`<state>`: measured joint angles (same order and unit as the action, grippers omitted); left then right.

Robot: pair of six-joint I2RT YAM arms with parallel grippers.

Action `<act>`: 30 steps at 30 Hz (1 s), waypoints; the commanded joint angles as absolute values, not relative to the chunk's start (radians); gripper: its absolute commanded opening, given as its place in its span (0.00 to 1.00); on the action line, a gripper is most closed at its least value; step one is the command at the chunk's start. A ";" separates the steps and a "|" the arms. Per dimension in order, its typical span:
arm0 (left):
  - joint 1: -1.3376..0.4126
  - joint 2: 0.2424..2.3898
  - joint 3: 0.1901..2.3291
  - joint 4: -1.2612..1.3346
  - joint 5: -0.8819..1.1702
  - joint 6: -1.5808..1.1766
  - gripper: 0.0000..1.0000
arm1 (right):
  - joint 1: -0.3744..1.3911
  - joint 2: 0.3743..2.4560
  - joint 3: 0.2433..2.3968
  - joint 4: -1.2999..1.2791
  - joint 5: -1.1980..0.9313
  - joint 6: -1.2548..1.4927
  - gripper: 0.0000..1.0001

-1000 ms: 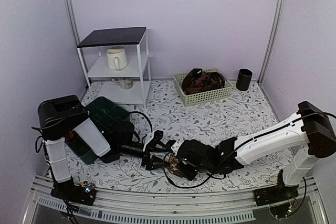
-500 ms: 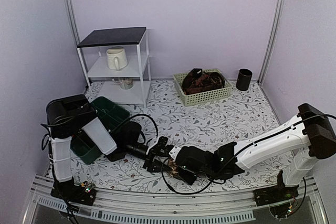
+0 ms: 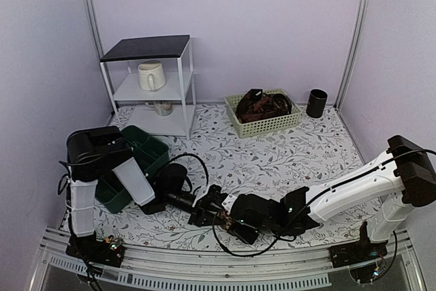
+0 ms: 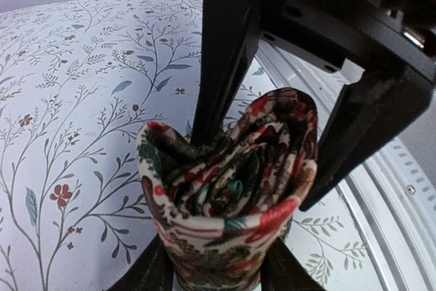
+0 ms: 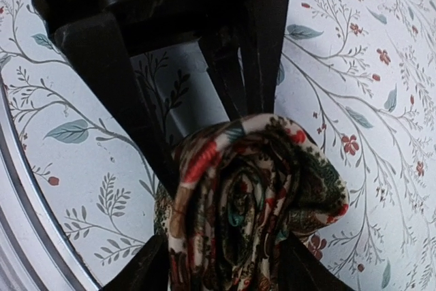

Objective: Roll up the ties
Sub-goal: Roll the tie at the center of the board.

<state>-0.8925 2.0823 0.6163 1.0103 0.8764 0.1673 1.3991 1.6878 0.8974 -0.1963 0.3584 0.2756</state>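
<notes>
One of the ties, rolled into a tight floral coil (image 4: 231, 161) (image 5: 238, 195), hangs just above the table near its front edge (image 3: 223, 219). My left gripper (image 4: 218, 264) (image 3: 211, 210) has both fingers pressed on the coil's sides. My right gripper (image 5: 221, 264) (image 3: 230, 217) faces it from the other end, and its fingers also lie against the coil, one seemingly tucked under the outer wrap. In each wrist view the other gripper's black fingers flank the coil. More ties lie heaped in the pale basket (image 3: 240, 126) at the back.
A dark green bin (image 3: 139, 148) stands beside the left arm. A white shelf unit (image 3: 146, 49) holds a cream mug (image 3: 151, 75). A black cup (image 3: 316, 102) stands right of the basket. The table's metal front rail (image 3: 204, 274) is just below the grippers.
The left arm swung right and nearer, and its jaws closed in on the coil. The right gripper shifted slightly towards the front edge, and its jaws widened a lot.
</notes>
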 commanded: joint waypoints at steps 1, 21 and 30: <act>-0.912 2.108 0.598 1.044 0.827 0.184 0.43 | 1.408 1.592 0.858 -0.186 0.334 0.316 0.63; -0.918 2.125 0.616 1.056 0.804 0.180 0.41 | 1.240 1.426 0.723 -0.038 0.196 0.279 1.00; -0.917 2.127 0.625 1.035 0.794 0.185 0.41 | 1.041 1.432 0.639 0.112 -0.168 0.257 1.00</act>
